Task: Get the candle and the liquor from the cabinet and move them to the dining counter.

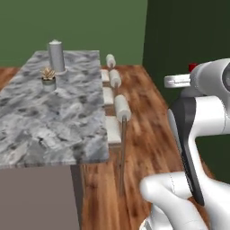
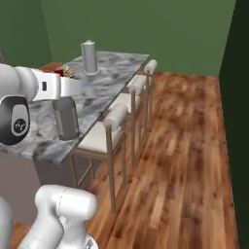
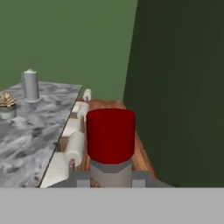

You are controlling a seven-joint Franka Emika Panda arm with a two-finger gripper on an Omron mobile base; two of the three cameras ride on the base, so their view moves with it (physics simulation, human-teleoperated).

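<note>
The end effector (image 2: 65,97) is closed tight on the liquor (image 2: 66,118), gripping it high at the neck so the grey-brown body hangs upright below the hand; in the hand view the red cap (image 3: 110,135) stands right between the finger tips, which suggests a hold near the top to keep the bottle vertical and its base free for setting down. Taking the table (image 1: 67,117) as landmark: the bottle is carried in the air off the table's near stool-side edge, apparently above the level of the marbled top and not touching it; whether it is already over the stone or just outside the edge I cannot tell. On the table's far end stands a grey roll (image 1: 56,56), and just nearer than it a small succulent (image 1: 48,77), both well apart from the bottle, so the near stretch of top looks like the likely landing area. Along the table's side runs a row of stools (image 1: 121,110) tucked under the overhang, which is probably why the arm reaches in from height rather than low. No candle can be made out on the table, so that half of the job seems still to do
</note>
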